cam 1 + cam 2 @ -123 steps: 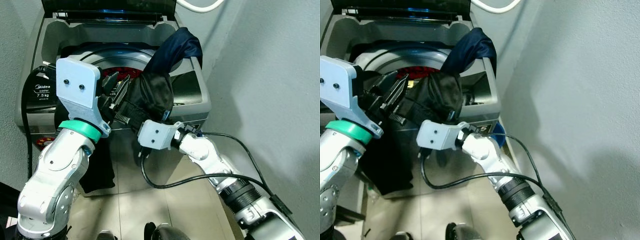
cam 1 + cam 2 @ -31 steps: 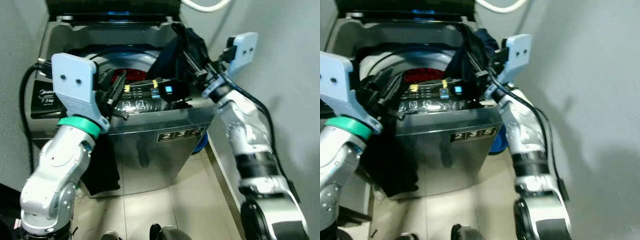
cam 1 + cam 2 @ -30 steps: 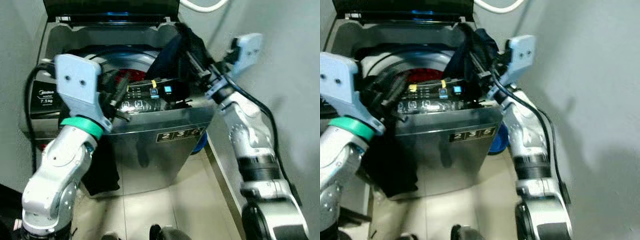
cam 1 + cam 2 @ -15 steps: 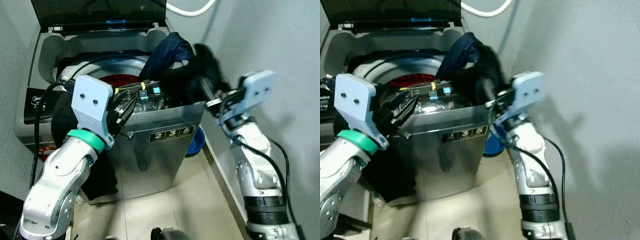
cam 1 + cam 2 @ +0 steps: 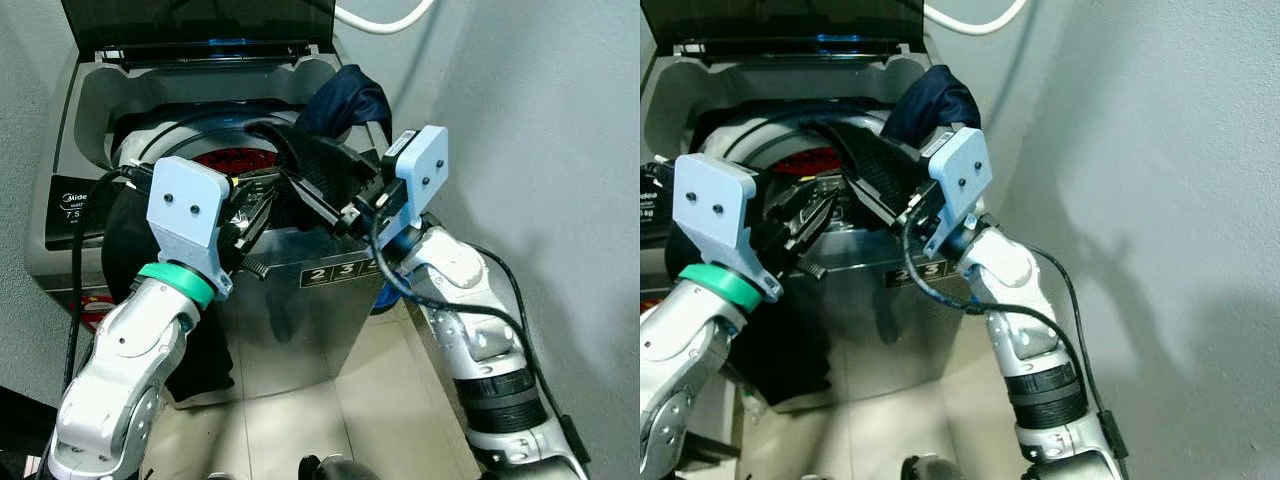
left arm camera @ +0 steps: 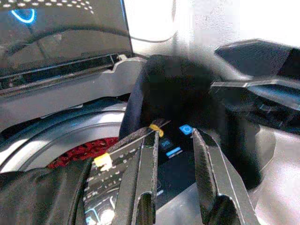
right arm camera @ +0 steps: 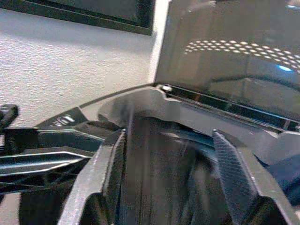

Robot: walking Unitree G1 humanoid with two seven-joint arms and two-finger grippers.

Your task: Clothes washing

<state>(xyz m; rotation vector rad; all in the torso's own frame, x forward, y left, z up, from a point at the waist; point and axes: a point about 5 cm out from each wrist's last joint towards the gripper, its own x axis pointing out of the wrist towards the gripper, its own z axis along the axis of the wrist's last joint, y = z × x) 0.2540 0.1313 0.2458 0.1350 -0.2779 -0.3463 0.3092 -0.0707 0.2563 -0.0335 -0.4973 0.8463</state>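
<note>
A grey top-loading washing machine (image 5: 90, 100) stands with its lid up; something red (image 5: 225, 158) lies in the drum. A dark blue garment (image 5: 345, 95) hangs over its right rear corner. My right gripper (image 5: 305, 190) reaches over the front right of the tub. Its fingers (image 7: 110, 178) are open, and a black garment (image 5: 310, 160) lies draped across them. My left gripper (image 5: 258, 210) hovers at the control panel (image 6: 185, 129), open with nothing between its fingers (image 6: 145, 187). A second black garment (image 5: 130, 230) hangs down the washer's left front.
The grey wall (image 5: 560, 150) is close on the right. A white hose (image 5: 380, 20) runs above the lid. A blue basin (image 5: 388, 295) sits on the floor beside the washer. A black cable (image 5: 75, 290) hangs on the left. Tiled floor (image 5: 300, 420) lies in front.
My right gripper lifted the black garment away from the washer's front edge, swung out to the right, then came back left over the tub. The left gripper stayed near the panel. The camera shifted.
</note>
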